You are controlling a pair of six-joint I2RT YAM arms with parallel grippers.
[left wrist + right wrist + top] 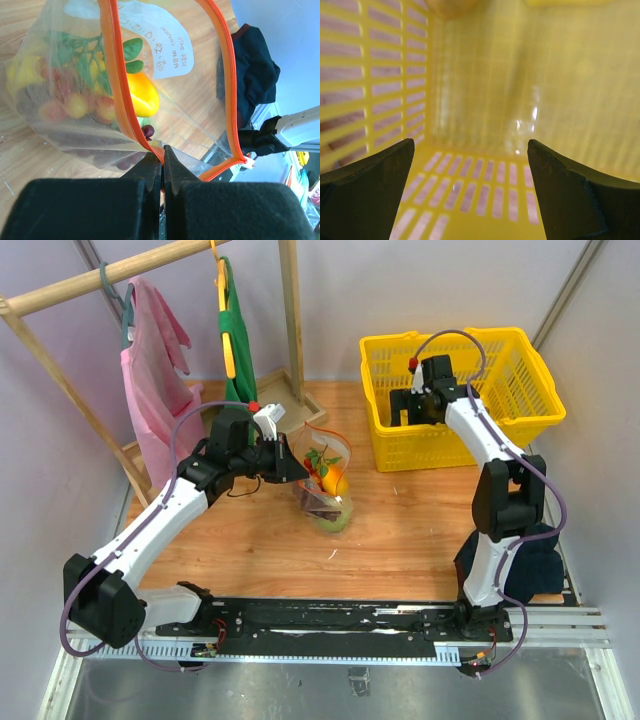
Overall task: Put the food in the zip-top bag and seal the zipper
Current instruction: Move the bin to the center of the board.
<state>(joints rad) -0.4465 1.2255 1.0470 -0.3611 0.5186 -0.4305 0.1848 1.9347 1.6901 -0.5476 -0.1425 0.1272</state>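
Observation:
The clear zip-top bag (pixel 327 483) stands on the wooden table, with food inside: a yellow pepper (pixel 140 95), green leaves, small red and yellow tomatoes (pixel 75 105) and dark red berries (pixel 146 131). Its orange zipper (pixel 118 70) is parted, so the mouth gapes. My left gripper (pixel 163 153) is shut on the near edge of the zipper strip; in the top view it (pixel 298 472) sits at the bag's left side. My right gripper (pixel 470 160) is open and empty inside the yellow basket (pixel 520 390), its fingers (pixel 370 185) over the slotted floor.
A blurred yellowish round piece (pixel 449 6) lies at the basket's far end. A wooden rack with a pink garment (pixel 150 380) and a green one (pixel 237 335) stands at the back left. A dark cloth (pixel 535 565) lies by the right arm's base.

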